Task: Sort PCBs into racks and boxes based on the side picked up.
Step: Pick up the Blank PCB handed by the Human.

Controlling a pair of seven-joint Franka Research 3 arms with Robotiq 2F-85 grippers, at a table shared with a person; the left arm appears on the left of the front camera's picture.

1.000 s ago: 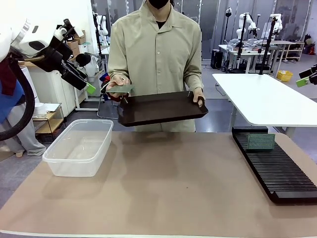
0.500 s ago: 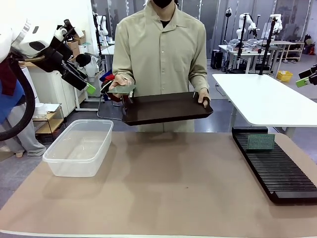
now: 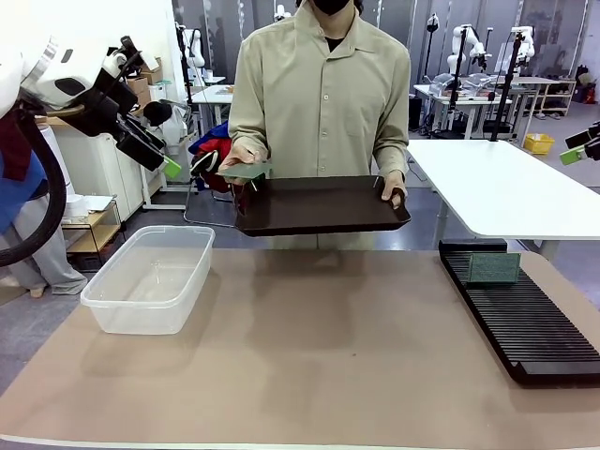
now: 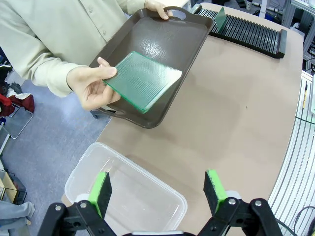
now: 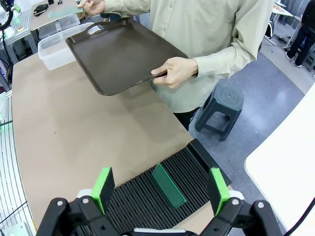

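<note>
Green board [image 4: 142,81] rests in the person's hand [image 4: 88,88] at the tray's [image 4: 182,44] edge; the left pincer [image 4: 157,186], wide open and empty like the right pincer [image 5: 160,184], should grip the board's free edge, clear of that hand.

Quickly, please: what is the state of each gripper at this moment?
Left gripper: open, holding nothing.
Right gripper: open, holding nothing.

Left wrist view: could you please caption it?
Open left gripper above the clear tub; a person's hand holds a green PCB over the tray.
</note>
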